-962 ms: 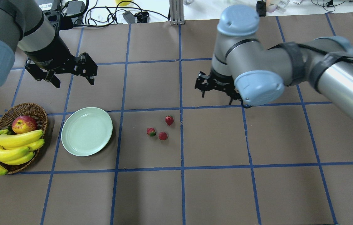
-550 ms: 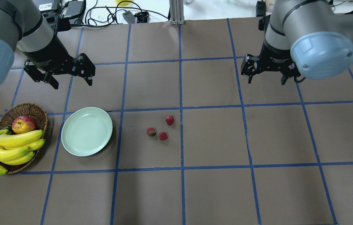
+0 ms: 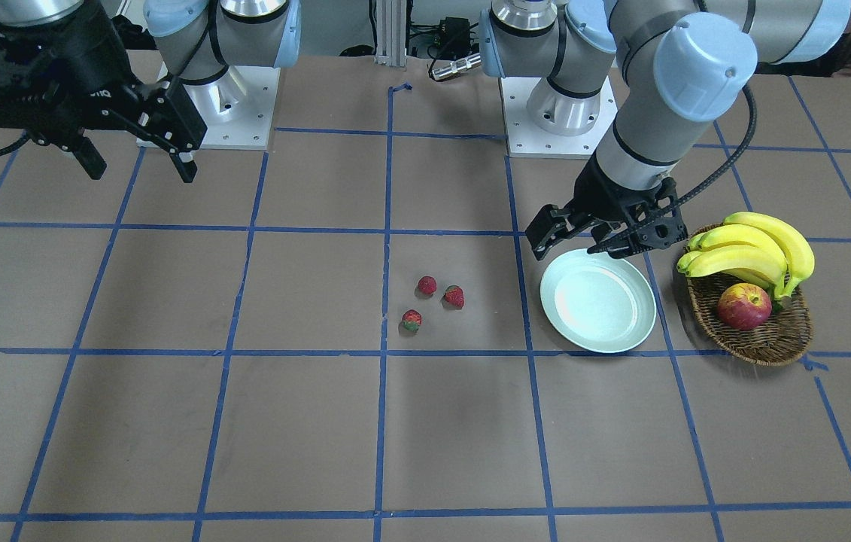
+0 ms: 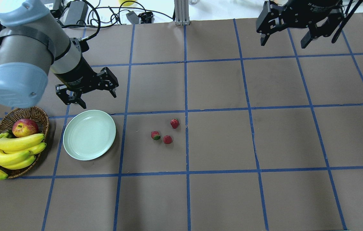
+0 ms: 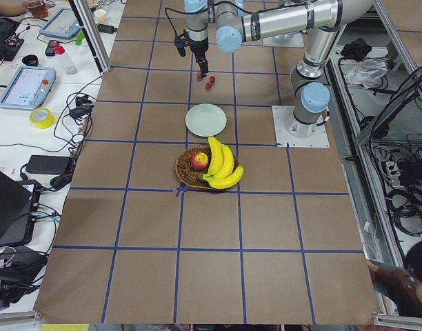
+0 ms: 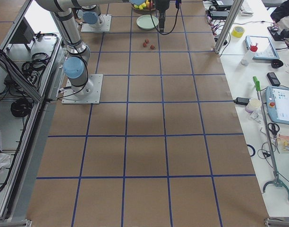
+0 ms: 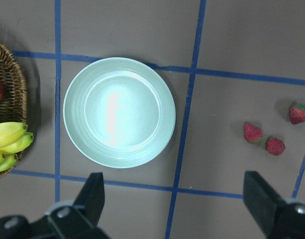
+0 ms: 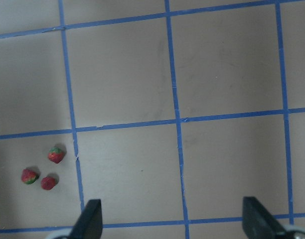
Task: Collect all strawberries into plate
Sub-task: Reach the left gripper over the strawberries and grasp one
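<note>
Overhead exterior | left gripper [image 4: 99, 101] is hovering, jaws apart, just behind the plate [image 4: 89, 134] | right gripper [image 4: 282, 45] is hanging wide apart over the far desk [image 4: 220, 141] | strawberries [image 4: 167, 139] are lying clustered on the desk, apart from the plate.

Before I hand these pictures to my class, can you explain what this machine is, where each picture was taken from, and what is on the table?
It is a robot with two arms. Six cameras photograph one moment: one above and behind the robot, one facing it, one at each table end, and one on each wrist. On the table lie three strawberries, an empty green plate, and a basket with bananas and an apple. Each arm ends in two fingers: the left fingers hang open near the plate; the right fingers are open, far off. Nothing is held.
</note>
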Motion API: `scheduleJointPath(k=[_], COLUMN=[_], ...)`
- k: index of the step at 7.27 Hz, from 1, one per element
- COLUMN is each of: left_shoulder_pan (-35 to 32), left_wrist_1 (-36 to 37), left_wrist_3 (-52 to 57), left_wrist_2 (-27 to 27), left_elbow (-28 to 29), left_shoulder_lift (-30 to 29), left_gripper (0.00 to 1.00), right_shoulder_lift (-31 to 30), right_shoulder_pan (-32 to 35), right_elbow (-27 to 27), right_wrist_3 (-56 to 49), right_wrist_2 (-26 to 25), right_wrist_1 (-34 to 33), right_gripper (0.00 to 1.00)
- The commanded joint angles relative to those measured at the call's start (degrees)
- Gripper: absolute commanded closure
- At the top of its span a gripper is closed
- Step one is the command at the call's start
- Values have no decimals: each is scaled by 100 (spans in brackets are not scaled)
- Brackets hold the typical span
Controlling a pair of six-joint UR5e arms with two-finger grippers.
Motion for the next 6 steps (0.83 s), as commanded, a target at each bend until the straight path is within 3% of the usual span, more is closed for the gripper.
scheduleJointPath(k=[1,3,4,6], left_shoulder_pan=[-317,-493,-520,-547], left_wrist_1=[211,585,1032,1299], left_wrist_3=[-1003,-1698,-1970,-2043], left_wrist_2=[-159,-202,-577,-694], left_elbow=[-231,-450,-626,-706], left_shoulder_lift=[-297,-658,-851,-1299], left_gripper=[0,0,0,0], right_shoulder_lift=[-243,-183,-147,-42], right_shoulder_pan=[108,56,38,38], right_elbow=[51,139,235,550], right_wrist_3=[-67,-59,-33,-532], right_wrist_2=[136,31,40,57], right_wrist_1=[141,79,79,62], right_gripper=[0,0,0,0])
